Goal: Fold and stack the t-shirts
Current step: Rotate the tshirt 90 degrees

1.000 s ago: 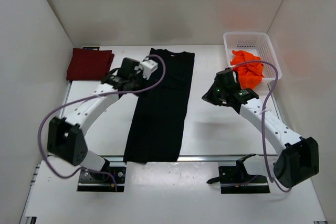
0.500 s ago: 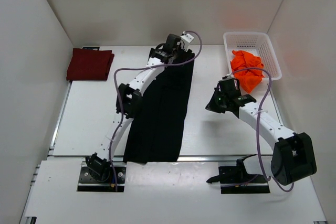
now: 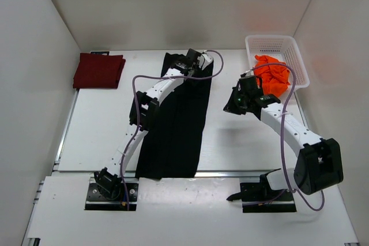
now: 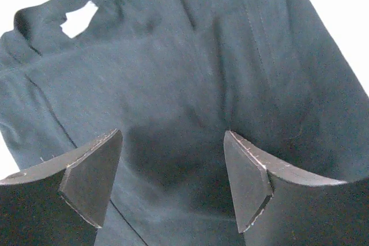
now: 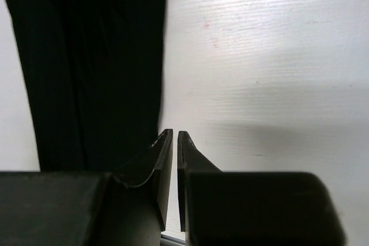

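The black t-shirt (image 3: 176,119) lies as a long narrow strip down the middle of the table, collar end at the far side. My left gripper (image 3: 192,61) hangs open just over that far end; in the left wrist view the black cloth (image 4: 190,67) fills the frame, with nothing between the spread fingers of the gripper (image 4: 172,142). My right gripper (image 3: 228,108) is shut and empty, over bare table just right of the shirt's edge (image 5: 86,56); its tips (image 5: 175,134) are pressed together. The maroon t-shirt (image 3: 98,70) lies folded at the far left. The orange t-shirt (image 3: 272,76) is crumpled in the basket.
The white mesh basket (image 3: 270,43) stands at the far right corner. White walls close in the table on three sides. Both arm bases sit on the near ledge (image 3: 190,200).
My left arm has swung from left of the black shirt out to its far collar end, staying open. The right gripper has barely shifted and stays shut.
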`<state>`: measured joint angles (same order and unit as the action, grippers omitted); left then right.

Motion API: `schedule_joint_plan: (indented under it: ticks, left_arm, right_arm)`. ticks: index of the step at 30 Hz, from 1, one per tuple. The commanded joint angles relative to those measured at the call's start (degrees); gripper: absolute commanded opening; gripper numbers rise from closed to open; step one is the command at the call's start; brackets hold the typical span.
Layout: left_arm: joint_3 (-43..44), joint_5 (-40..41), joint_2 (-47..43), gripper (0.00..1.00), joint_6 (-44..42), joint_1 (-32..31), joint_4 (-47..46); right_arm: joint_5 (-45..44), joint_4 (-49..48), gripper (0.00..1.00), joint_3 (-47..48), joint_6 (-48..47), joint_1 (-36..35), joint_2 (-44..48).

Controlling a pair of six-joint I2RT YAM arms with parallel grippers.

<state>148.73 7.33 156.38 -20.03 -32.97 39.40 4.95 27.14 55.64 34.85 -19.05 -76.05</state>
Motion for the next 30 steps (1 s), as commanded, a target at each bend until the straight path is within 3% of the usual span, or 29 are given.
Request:
schedule_joint_plan:
  ticks: [1,3,6,9,13,16,21,24,30]
  left_arm:
    - [-7.8,0.7,-5.1,0.83,-6.6,-2.4,-0.2]
    - [-4.1,6.5,-1.7,0.84,-15.3,-5.2,-0.1]
    - [3.2,14.1,5.1,0.89,-20.7,-4.0,-5.9]
    - [-2.1,14.3,5.2,0.91,-23.1,-1.3,-12.5]
    - [-0.3,15.2,6.8,0.92,-26.0,0.0,-12.3]
    - [-0.5,18.3,9.2,0.95,-29.3,1.6,-19.7]
    - [0.2,18.0,9.8,0.98,-26.9,4.5,-26.4]
    - [1.7,15.2,8.0,0.98,-19.5,5.5,-25.6]
    - [2.6,14.2,-0.1,0.99,-13.5,2.8,-30.0]
  right_arm:
    - [1.1,-0.6,0.06,3.7,-3.2,-0.9,-0.7]
    - [1.4,-0.6,0.07,4.5,-3.9,-0.5,-0.7]
    - [1.2,-0.5,0.08,5.1,-4.9,1.0,0.5]
    - [0.6,0.8,0.08,6.9,-6.2,3.3,1.2]
    - [1.0,3.1,0.09,10.6,-8.0,6.7,-0.7]
    - [1.4,3.2,0.1,13.4,-9.0,7.5,-3.7]
    - [2.8,3.8,0.11,17.0,-9.9,5.0,-8.4]
    - [3.3,3.4,0.11,17.1,-8.9,4.4,-9.5]
    - [1.3,5.8,0.19,18.8,-10.7,1.4,-6.0]
